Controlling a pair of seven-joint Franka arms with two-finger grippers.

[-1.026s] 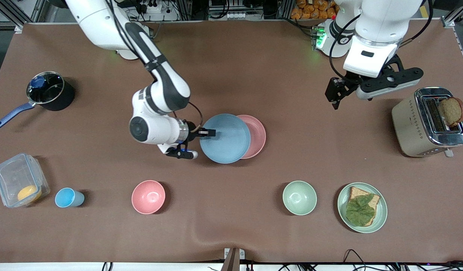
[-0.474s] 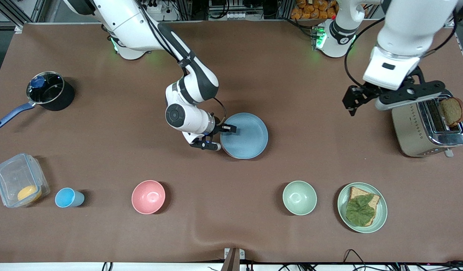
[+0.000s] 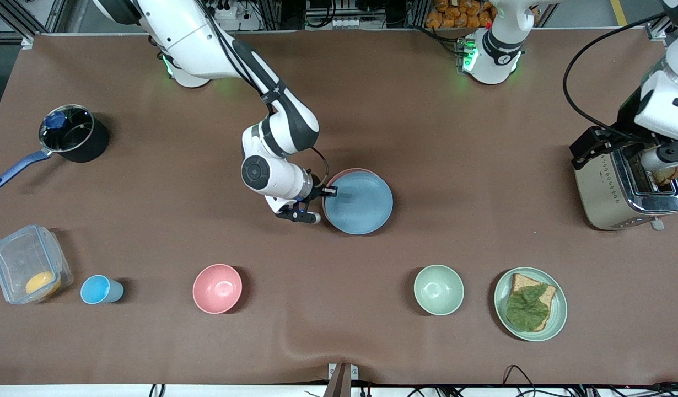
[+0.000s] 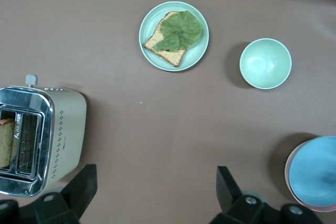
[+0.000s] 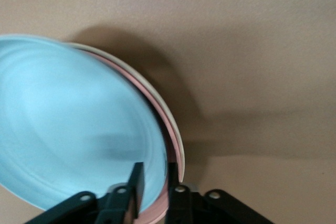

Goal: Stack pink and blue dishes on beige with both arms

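The light blue plate (image 3: pixel 361 204) lies over the pale pink plate (image 3: pixel 340 173), of which only a thin crescent of rim shows in the front view. In the right wrist view the blue plate (image 5: pixel 73 124) covers the pink plate (image 5: pixel 157 211), and the cream-beige plate (image 5: pixel 160 100) shows as a pale outer rim under both. My right gripper (image 3: pixel 329 192) is letting go of the blue plate's rim at the side toward the right arm's end. My left gripper (image 3: pixel 588 146) hangs open and empty over bare table beside the toaster, fingers (image 4: pixel 84 184) wide apart.
A toaster (image 3: pixel 628 182) with a bread slice stands at the left arm's end. Nearer the front camera sit a green plate with a sandwich (image 3: pixel 530 303), a green bowl (image 3: pixel 439 289), a pink bowl (image 3: pixel 217 288), a blue cup (image 3: pixel 99 289) and a clear container (image 3: pixel 29 270). A black pot (image 3: pixel 73 132) stands at the right arm's end.
My right gripper carried the blue plate sideways over the pink plate and brought it down there, now letting go of its rim. The left arm swung away to the toaster.
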